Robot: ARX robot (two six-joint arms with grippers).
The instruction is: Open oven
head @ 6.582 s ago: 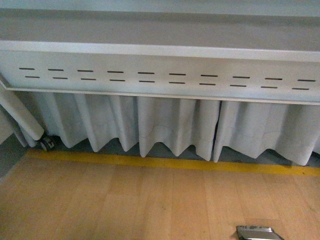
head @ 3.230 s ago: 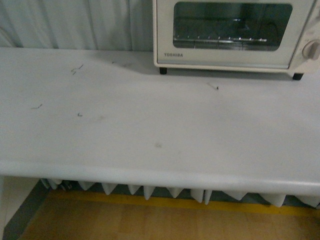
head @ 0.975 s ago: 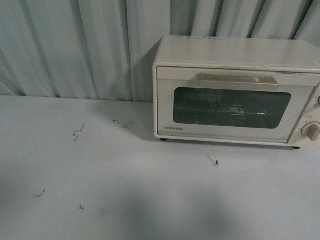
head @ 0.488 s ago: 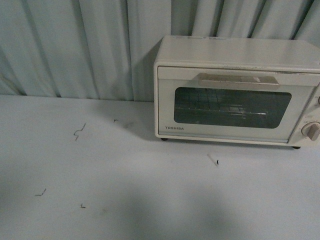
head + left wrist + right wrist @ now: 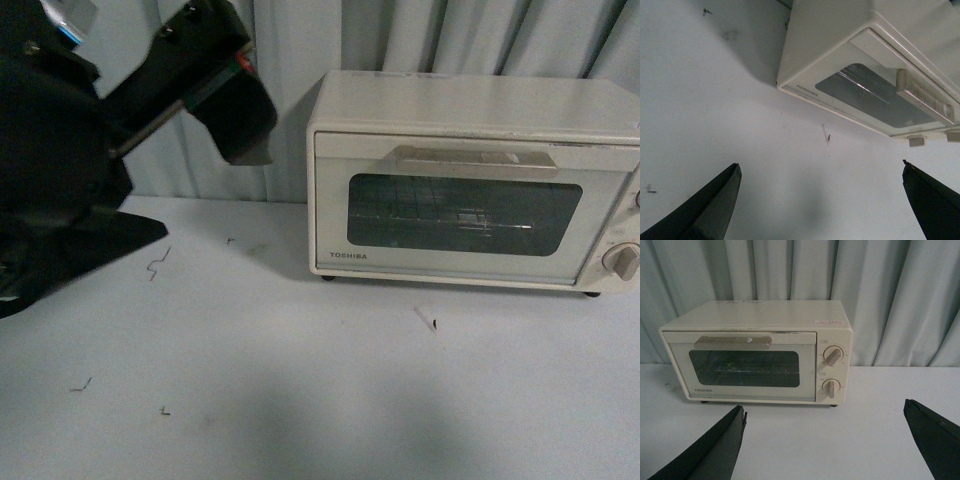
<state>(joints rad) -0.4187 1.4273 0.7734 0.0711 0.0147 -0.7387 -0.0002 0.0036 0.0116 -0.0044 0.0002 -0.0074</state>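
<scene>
**Oven shut, both claws spread: reach step**

Left arm (image 5: 190,80) up over the table's left side, well apart from the oven. Left gripper (image 5: 820,163) spread wide, empty. Oven (image 5: 470,180) at the far edge, right of the middle, backed up near the curtain; door closed, wire rack (image 5: 440,215) visible through the glass. Flat bar handle (image 5: 475,160) across the door's top. Two knobs (image 5: 833,356) at the right end of the front. Right gripper (image 5: 824,405) spread wide too, empty, facing the oven front, apart from it.

Probably still the approach. Best to take the handle at its middle, then pull out and down along the hinge arc — an off-centre tug could drag the box toward the near edge. Keep clear of the knobs.

Table (image 5: 300,400) white, matte. Dark scuffs (image 5: 157,265) toward the left edge, small fleck (image 5: 430,322) just before the oven. Pale pleated curtain (image 5: 880,300) beyond the far edge — light dim.
</scene>
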